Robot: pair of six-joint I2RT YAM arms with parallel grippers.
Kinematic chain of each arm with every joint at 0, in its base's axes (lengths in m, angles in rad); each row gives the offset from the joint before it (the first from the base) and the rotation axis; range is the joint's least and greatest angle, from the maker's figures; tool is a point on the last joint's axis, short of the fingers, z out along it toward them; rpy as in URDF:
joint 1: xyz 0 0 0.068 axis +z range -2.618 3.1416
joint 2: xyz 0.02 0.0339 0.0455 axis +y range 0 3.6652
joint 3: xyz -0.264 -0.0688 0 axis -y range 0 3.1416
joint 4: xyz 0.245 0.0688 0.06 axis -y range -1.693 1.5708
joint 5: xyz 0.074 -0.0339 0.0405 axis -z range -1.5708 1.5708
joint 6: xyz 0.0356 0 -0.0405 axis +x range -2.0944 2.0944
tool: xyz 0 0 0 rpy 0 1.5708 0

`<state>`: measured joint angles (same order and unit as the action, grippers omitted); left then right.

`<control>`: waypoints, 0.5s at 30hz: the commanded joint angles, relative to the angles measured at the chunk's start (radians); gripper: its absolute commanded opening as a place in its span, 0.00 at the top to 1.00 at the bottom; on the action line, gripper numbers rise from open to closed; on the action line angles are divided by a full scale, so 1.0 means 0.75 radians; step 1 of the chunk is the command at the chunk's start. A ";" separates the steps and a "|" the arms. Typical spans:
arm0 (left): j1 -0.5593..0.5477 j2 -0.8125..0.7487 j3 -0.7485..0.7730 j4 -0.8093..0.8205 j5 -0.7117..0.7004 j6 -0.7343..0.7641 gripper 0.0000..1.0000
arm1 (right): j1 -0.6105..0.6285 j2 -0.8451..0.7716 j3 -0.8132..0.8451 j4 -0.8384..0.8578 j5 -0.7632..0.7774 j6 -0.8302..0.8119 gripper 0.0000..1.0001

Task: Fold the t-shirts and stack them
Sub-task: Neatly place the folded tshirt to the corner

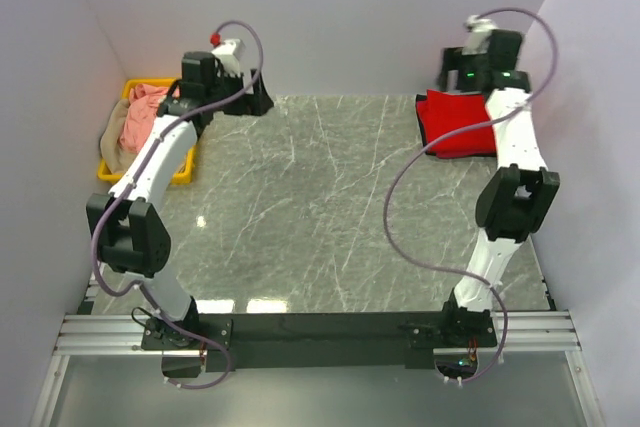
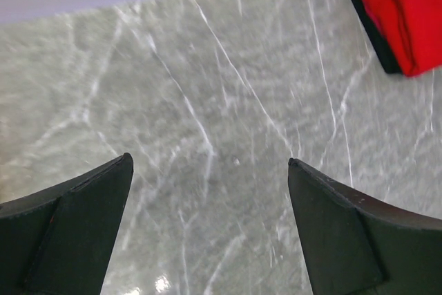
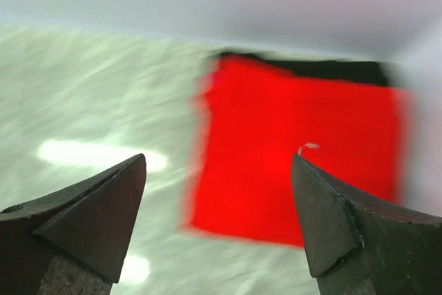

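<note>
- Grey marble table [image 1: 330, 197], as I logged it.
- Red t-shirt [image 1: 455, 129] lay folded at the table's far right corner.
- Left gripper [image 2: 209, 160] and right gripper [image 3: 218, 158] both stood wide open, empty.

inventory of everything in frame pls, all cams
red t-shirt: 1, bright red, folded, table's far right
black layer: 1, black, under red t-shirt; unclear what it is
salmon t-shirt: 1, salmon pink, crumpled in bin
tan t-shirt: 1, tan, in bin
bin: 1, yellow, far left
table: 1, grey marble
left gripper: 1, black, open, empty
right gripper: 1, black, open, empty, facing red t-shirt
</note>
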<state>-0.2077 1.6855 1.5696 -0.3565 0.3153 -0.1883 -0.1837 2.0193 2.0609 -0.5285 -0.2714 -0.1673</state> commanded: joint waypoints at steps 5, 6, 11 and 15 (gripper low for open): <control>0.019 0.127 0.215 -0.445 -0.040 0.095 0.01 | 0.394 -0.299 -0.395 -0.232 -0.172 0.016 0.09; 0.019 0.113 0.168 -0.451 -0.028 0.120 0.01 | 0.421 -0.364 -0.473 -0.230 -0.172 0.035 0.09; 0.019 -0.044 -0.251 -0.367 -0.066 0.192 0.01 | 0.537 -0.563 -0.943 -0.165 -0.133 0.041 0.09; 0.017 -0.159 -0.503 -0.284 -0.146 0.237 0.01 | 0.548 -0.600 -1.038 -0.207 -0.115 0.116 0.08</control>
<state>-0.1905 1.6806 1.2751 -0.5968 0.2577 -0.0639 0.2310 1.6318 1.2919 -0.6952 -0.3801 -0.1310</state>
